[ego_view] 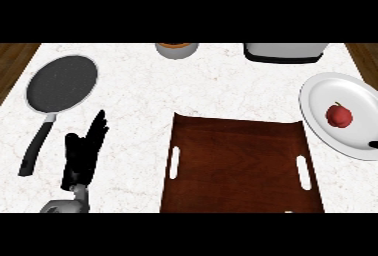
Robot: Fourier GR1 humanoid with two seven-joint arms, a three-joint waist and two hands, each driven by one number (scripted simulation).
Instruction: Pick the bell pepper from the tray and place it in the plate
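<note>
The red bell pepper lies on the white plate at the right side of the counter. The dark wooden tray sits in the middle front, with a slot handle on each side and nothing on it. My left hand rests open left of the tray, fingers pointing up, touching nothing. Only a small black bit of my right hand shows at the right edge, over the plate's lower rim and apart from the pepper.
A black frying pan lies at the far left, its handle running down and to the left. At the back edge stand an orange-topped grey cup and a grey appliance. Wooden floor shows beyond the counter's two back corners.
</note>
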